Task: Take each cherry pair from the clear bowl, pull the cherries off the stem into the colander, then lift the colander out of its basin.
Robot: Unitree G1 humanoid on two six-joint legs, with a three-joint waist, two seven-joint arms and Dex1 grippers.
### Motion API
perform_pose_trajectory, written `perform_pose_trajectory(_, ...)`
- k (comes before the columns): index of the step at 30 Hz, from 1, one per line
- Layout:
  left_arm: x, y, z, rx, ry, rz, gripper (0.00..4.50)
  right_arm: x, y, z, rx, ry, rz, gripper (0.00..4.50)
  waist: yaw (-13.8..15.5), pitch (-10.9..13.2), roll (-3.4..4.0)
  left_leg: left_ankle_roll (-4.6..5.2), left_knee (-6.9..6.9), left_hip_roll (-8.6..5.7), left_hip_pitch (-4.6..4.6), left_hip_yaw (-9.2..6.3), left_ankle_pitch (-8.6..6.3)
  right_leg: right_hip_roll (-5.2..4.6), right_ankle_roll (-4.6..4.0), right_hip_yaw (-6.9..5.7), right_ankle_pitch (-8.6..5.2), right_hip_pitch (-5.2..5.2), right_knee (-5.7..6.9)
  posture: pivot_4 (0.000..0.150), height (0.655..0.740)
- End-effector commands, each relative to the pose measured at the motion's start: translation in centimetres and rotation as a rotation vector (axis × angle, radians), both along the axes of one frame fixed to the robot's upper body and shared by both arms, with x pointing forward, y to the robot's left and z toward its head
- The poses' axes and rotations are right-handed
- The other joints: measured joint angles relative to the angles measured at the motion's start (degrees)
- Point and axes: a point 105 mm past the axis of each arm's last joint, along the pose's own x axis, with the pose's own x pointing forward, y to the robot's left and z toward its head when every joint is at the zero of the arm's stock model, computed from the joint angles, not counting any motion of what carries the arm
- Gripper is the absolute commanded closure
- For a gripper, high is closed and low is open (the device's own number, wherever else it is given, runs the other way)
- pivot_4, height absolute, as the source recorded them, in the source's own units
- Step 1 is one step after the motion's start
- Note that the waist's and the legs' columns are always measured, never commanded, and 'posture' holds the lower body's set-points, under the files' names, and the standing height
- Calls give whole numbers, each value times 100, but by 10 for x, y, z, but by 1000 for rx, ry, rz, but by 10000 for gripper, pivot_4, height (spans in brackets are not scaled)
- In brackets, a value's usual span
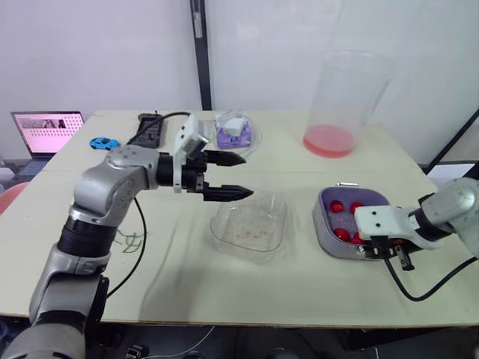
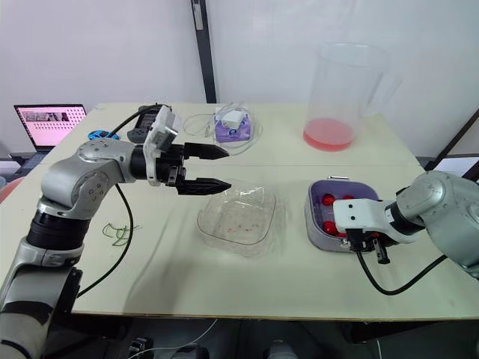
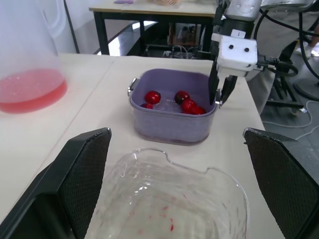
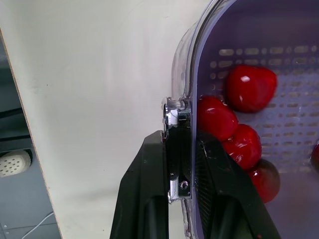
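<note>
In the left eye view the bowl (image 1: 251, 228) holds nothing but red smears, and the cherries (image 1: 337, 206) lie in the colander (image 1: 370, 198) near the table's right edge, so I judge the stemming finished and the lift-out to be the step in hand. The left gripper (image 1: 247, 176) hovers spread wide above the bowl's far left rim, holding nothing. The right gripper (image 1: 389, 253) sits low at the colander's near edge. The left wrist view looks across the bowl to the colander, where the right gripper's two fingers point down at one corner of the rim. In the right wrist view those fingers (image 4: 144, 199) are pressed onto the rim, one outside and one inside against the cherries, with a small metal fitting (image 4: 177, 149) between them. I cannot tell whether the outer finger also catches the clear basin (image 4: 182, 69). The next move calls for a straight, level rise, and a one-sided hold could tip the fruit or drag the basin up too. In the right eye view the pale table (image 2: 187, 277) carries a jug (image 2: 344, 90) of red liquid at the back, a bagged box (image 2: 232, 123), a power strip (image 2: 147, 120), a laptop (image 2: 51, 123) and green stems (image 2: 116, 232), all against white walls.
</note>
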Motion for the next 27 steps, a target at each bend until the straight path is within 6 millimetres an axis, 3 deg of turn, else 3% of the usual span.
perform_pose_trajectory(1, -2, 0, 14, -18, -68, 1, 0, 3, 2, 17, -6, -69, 6, 43150, 0, 0, 0, 0, 0, 0, 0, 0, 0, 0, 0, 0, 0, 0, 0, 1500, 7332)
perform_pose_trajectory(17, 0, 1, 10, -24, -67, -8, 0, -7, 4, 37, -2, -61, 2, 43149, 3, 0, 1, 0, 0, 0, 0, 0, 0, 0, 0, 0, 0, -2, 2, 1500, 7332)
perform_pose_trajectory(27, 3, 0, 8, -12, -79, -6, 0, -10, 4, 62, 39, -89, -23, 43149, -2, 1, 2, 0, 0, 0, 0, 0, 0, 0, 0, 0, 0, -2, 2, 1500, 7332)
